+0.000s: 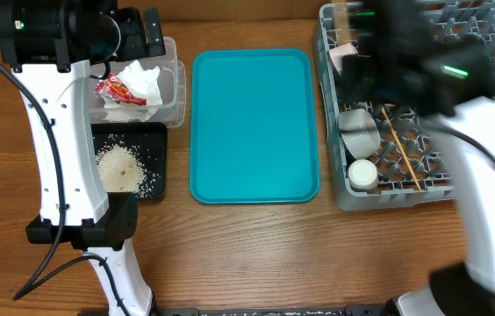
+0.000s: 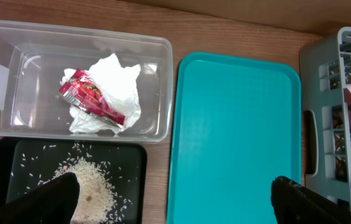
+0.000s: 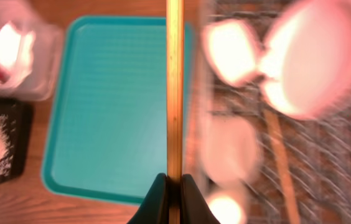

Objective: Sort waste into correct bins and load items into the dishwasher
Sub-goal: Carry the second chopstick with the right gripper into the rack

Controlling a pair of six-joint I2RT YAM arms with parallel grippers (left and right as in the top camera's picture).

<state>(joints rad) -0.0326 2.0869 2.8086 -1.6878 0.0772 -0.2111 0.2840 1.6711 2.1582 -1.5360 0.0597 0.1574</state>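
Loading the dishwasher (image 1: 388,198): right hand (image 3: 174,186) is clamped on a chopstick (image 3: 174,93). Next move requires lowering it inside.

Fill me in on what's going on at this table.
The right gripper has its fingers shut on a chopstick by the grey dish rack, where the other chopstick, a bowl and a cup already sit. The napkin and red wrapper lie in the clear tub, the rice on the black tray. The left gripper hangs open above those bins, holding nothing.
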